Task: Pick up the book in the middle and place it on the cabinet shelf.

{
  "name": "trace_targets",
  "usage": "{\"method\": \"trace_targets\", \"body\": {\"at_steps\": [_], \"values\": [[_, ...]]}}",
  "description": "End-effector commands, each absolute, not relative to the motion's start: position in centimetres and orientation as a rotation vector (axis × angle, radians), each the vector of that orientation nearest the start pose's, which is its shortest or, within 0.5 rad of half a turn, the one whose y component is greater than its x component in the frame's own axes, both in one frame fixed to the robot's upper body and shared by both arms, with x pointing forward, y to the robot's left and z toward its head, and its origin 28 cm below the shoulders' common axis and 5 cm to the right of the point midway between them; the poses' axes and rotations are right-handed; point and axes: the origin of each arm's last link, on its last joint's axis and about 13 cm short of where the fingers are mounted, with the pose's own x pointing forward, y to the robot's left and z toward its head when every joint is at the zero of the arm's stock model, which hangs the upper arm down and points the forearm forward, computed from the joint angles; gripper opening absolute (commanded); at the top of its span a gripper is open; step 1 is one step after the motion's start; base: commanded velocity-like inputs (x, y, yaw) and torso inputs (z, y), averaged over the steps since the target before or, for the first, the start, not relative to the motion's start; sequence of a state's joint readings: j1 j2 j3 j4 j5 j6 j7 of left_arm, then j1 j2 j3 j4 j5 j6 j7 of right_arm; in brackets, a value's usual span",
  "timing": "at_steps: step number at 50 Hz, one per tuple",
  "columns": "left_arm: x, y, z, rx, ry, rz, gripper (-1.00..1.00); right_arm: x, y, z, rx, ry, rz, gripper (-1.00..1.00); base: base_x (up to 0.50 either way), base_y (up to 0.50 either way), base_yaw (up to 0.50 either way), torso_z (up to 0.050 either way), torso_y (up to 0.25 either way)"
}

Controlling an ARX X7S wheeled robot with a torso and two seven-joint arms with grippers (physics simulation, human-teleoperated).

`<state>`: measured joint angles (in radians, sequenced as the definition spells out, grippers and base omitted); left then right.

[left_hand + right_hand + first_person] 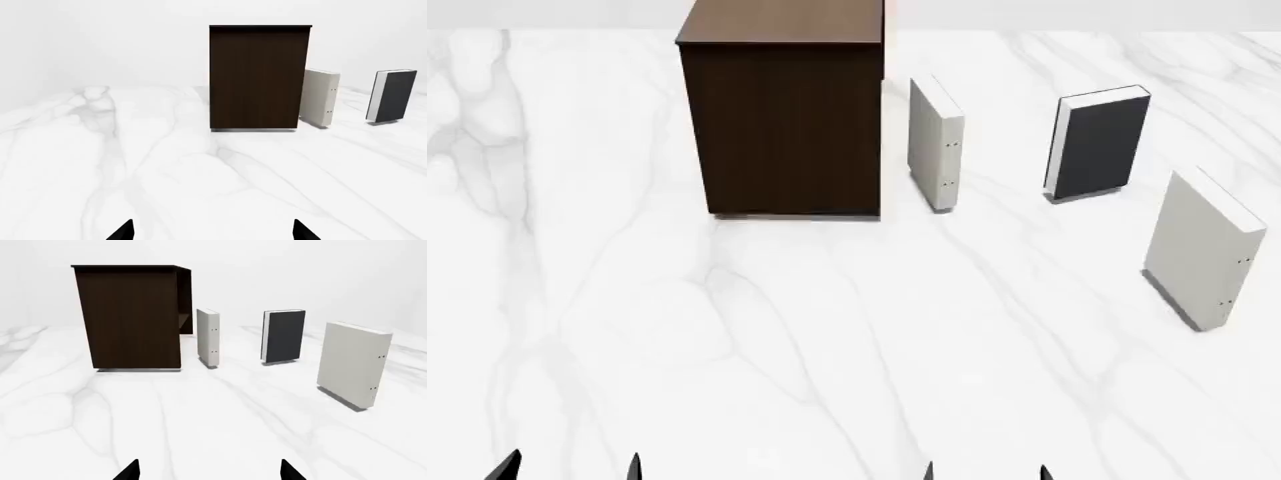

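The dark grey book (1101,145) stands upright on the white marble surface, between two off-white books; it also shows as the grey book (285,335) and the grey book (395,95). The tall brown cabinet shelf (785,110) stands at the back left, seen too as the cabinet (130,317) and the cabinet (259,77). My left gripper (567,467) and right gripper (985,470) sit at the near edge, both open and empty, far from the book. Only their dark fingertips (123,232) (129,472) show.
One off-white book (936,143) stands just right of the cabinet, another off-white book (1205,246) stands nearer on the right. The marble top (827,350) stretches between the grippers and the objects.
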<state>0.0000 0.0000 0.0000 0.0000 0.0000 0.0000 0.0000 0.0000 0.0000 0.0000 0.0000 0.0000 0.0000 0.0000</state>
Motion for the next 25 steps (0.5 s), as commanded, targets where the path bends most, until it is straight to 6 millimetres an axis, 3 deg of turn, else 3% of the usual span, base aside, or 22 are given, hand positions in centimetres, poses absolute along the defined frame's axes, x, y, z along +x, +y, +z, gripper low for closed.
{"method": "trace_targets", "body": {"at_steps": [1, 18, 25], "values": [[21.0, 20.6, 1.3, -0.001, -0.003, 0.0, 1.0, 21.1, -9.6, 1.2, 0.004, 0.005, 0.0, 1.0, 0.0, 0.0, 0.0, 0.0, 0.0], [21.1, 20.3, 1.1, 0.021, -0.013, -0.024, 1.0, 21.1, -9.7, 1.2, 0.013, 0.005, -0.012, 1.0, 0.0, 0.0, 0.0, 0.0, 0.0], [20.6, 20.5, 2.1, -0.014, -0.063, 0.001, 1.0, 20.7, -10.1, 2.2, 0.012, -0.075, -0.07, 1.0, 0.0, 0.0, 0.0, 0.0, 0.0]]}}
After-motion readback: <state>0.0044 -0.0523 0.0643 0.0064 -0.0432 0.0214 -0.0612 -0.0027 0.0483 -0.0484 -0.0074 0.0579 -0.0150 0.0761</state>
